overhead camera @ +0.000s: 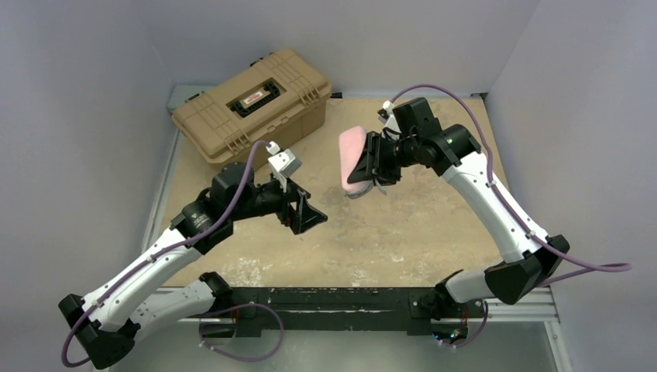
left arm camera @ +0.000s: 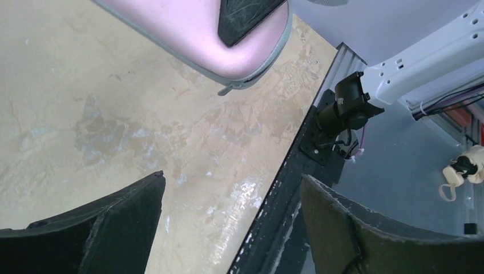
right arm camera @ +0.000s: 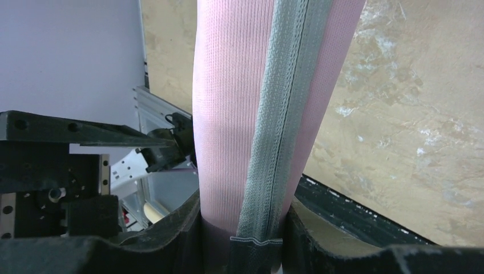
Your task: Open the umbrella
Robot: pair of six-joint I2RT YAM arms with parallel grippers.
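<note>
Pale pink fabric compact umbrella (overhead camera: 355,159), folded shut along its grey seam, is pinched in the right hand (overhead camera: 373,167) above the tan tabletop (overhead camera: 403,232), ahead of the spread, empty left hand (overhead camera: 306,215); the opening itself apparently remains undone.

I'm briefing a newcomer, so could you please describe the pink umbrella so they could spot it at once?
Start at the tan toolbox in the far left corner of the table and look right to the right gripper. Clamped in it, over mid-table, is the umbrella: the only pale pink thing, oblong, with a grey zip seam.
</note>
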